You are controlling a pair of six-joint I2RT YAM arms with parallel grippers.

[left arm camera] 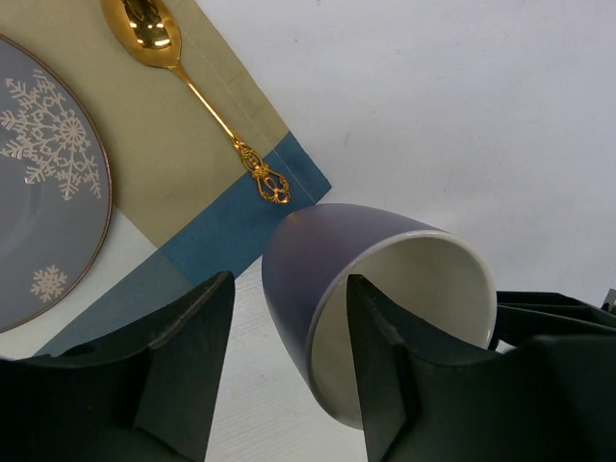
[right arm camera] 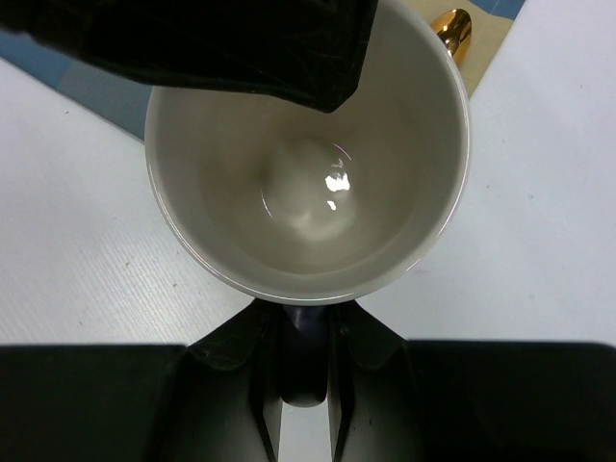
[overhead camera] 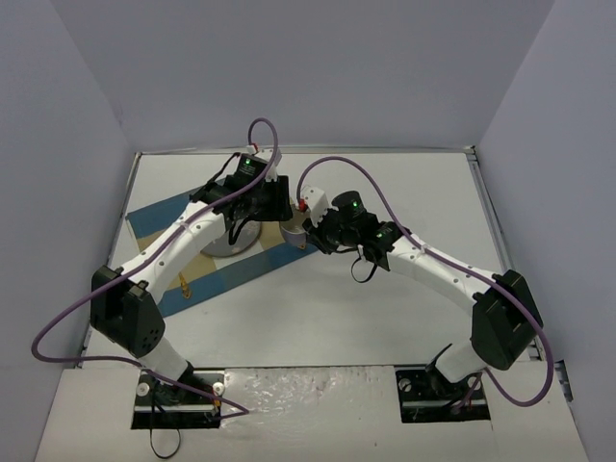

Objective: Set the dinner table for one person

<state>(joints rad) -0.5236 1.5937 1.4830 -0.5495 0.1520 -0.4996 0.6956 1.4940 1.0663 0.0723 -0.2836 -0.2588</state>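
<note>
Jaws of the left gripper (left arm camera: 289,289) stand spread, straddling the wall of the tilted mug (left arm camera: 318,260); the right gripper (right arm camera: 306,322) pinches its handle (right arm camera: 306,361). The dinner table (overhead camera: 385,308) lies flat beneath, its long axis unclear and its middle hidden by the arms (overhead camera: 433,269).

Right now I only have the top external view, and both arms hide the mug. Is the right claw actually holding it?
Observer: Yes. The right claw is shut on the purple handle of the mug.
Operator: And the left claw?
Observer: The left claw straddles the mug's wall. One finger reaches inside, and there is a visible gap on the outer side.
Operator: Anything in the mug?
Observer: Only that finger. The inside is white, glossy and empty.
</note>
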